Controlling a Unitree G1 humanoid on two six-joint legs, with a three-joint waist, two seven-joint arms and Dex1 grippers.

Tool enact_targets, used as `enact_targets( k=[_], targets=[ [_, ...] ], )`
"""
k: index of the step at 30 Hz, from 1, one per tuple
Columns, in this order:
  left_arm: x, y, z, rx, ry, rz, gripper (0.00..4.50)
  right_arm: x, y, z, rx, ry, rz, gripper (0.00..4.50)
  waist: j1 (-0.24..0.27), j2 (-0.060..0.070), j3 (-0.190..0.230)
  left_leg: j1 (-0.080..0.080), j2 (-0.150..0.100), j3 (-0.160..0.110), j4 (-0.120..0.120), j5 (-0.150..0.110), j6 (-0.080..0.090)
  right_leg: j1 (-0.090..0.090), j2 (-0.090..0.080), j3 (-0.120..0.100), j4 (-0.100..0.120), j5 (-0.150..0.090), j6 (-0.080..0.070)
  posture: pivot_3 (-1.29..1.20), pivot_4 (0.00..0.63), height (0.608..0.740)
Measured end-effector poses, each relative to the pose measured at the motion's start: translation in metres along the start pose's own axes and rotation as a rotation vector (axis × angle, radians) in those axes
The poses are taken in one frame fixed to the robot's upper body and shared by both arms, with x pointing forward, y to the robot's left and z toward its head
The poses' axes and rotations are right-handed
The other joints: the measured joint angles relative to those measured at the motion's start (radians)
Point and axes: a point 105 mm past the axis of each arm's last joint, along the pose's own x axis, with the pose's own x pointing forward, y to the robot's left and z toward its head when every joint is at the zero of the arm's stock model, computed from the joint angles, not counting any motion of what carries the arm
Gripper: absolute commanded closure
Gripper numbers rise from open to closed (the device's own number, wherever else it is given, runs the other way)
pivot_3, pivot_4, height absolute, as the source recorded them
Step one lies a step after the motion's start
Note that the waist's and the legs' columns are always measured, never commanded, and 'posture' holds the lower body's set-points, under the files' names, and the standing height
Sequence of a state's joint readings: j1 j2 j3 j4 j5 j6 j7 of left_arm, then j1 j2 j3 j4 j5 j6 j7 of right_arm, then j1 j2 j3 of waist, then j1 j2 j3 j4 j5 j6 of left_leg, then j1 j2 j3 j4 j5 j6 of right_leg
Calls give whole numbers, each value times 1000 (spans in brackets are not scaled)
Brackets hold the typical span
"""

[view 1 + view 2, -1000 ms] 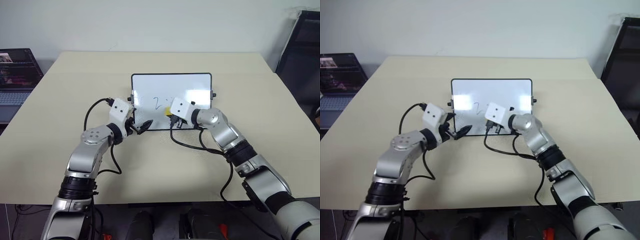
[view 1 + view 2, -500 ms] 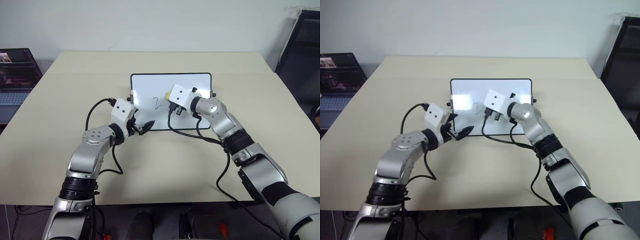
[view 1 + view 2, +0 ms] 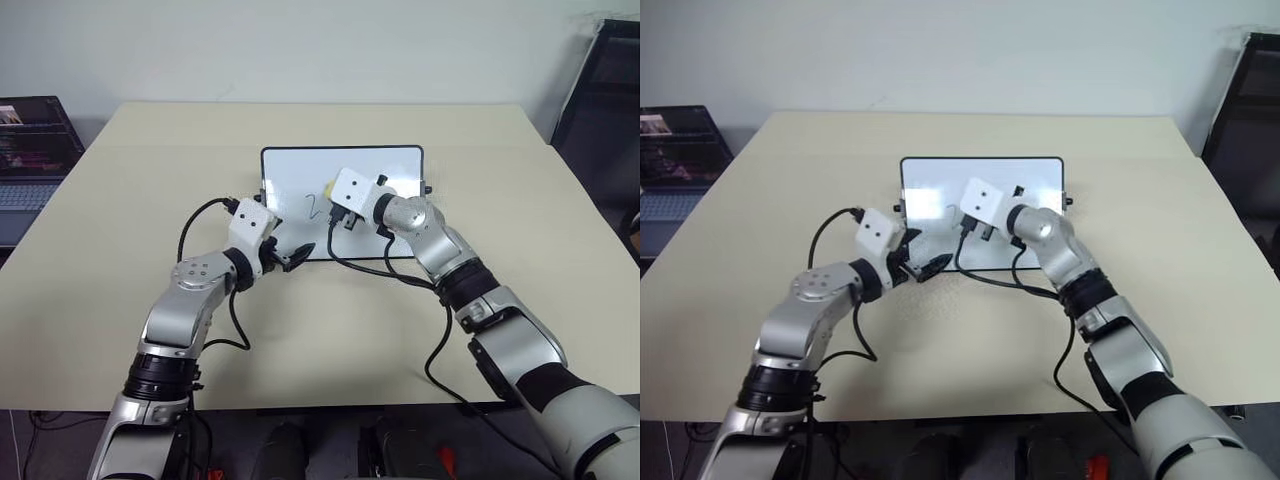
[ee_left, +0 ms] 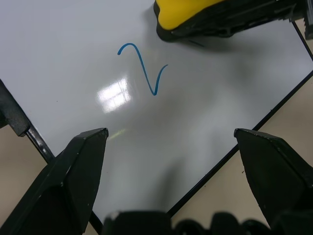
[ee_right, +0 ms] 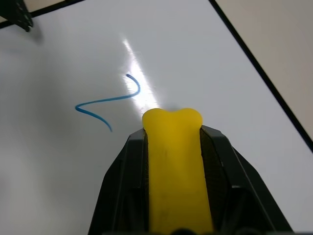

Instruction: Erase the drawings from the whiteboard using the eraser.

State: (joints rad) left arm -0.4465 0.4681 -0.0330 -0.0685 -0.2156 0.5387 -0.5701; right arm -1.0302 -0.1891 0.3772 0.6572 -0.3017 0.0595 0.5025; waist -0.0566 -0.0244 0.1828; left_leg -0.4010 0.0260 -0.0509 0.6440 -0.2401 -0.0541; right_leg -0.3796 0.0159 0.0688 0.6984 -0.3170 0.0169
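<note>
Only a blue "2"-like drawing point(image 4: 144, 68) on the whiteboard point(image 4: 63, 58).

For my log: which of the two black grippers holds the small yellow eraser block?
The right gripper: its jaws clamp the small yellow eraser block. The left gripper is open and empty.

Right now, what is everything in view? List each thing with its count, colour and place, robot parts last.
table: one, beige, under everything.
whiteboard: one, white with black frame, mid-table in front of both arms.
drawing: one blue squiggle like a 2, on the board beside the eraser.
eraser: one, yellow, clamped in the right gripper over the board.
laptop: one, dark, off the table's left side.
black stand: one, by the table's far right.
left gripper: black fingers, open, at the board's near edge.
right gripper: black fingers, shut on the eraser.
</note>
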Motion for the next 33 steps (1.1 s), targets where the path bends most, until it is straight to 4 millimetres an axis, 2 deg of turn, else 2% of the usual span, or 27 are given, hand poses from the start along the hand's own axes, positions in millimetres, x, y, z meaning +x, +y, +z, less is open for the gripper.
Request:
enact_targets(
  k=[10, 16, 21, 23, 28, 33],
  targets=[
    [0, 0, -1, -1, 1, 1, 0, -11, -14, -14, 31, 46, -19, 3389, 9, 0, 0, 0, -1, -1, 1, 0, 0, 1, 0, -1, 1, 0, 0, 0, 150, 740],
    [0, -1, 0, -2, -2, 1, 0, -29, 5, -30, 59, 89, 106, 3389, 11, 0, 0, 1, 0, -1, 1, 0, 0, 2, 0, -1, 1, 0, 0, 0, 150, 740],
    [0, -1, 0, -2, -2, 0, 0, -30, 16, -30, -10, 108, 145, 3389, 6, 0, 0, 2, -1, -1, 1, 0, 0, 2, 0, -1, 1, 0, 0, 0, 150, 740],
    [0, -1, 0, -2, -2, 0, 0, -27, 14, -27, -41, 94, 108, 3389, 4, 0, 0, 2, 0, -1, 1, 0, 0, 2, 0, -1, 1, 0, 0, 0, 150, 740],
    [1, -3, 0, -5, -4, -6, 0, -21, -11, -19, -68, 68, -35, 3389, 2, 0, 0, 1, -1, -1, 1, 0, 0, 1, 0, -1, 0, 0, 0, 0, 150, 740],
    [1, -3, 0, -6, -4, -8, 0, -25, -8, -23, -40, 73, 4, 3389, 3, 0, 0, 0, -1, -1, 0, 0, 0, 1, 0, -1, -1, 0, 0, 0, 150, 740]
  ],
)
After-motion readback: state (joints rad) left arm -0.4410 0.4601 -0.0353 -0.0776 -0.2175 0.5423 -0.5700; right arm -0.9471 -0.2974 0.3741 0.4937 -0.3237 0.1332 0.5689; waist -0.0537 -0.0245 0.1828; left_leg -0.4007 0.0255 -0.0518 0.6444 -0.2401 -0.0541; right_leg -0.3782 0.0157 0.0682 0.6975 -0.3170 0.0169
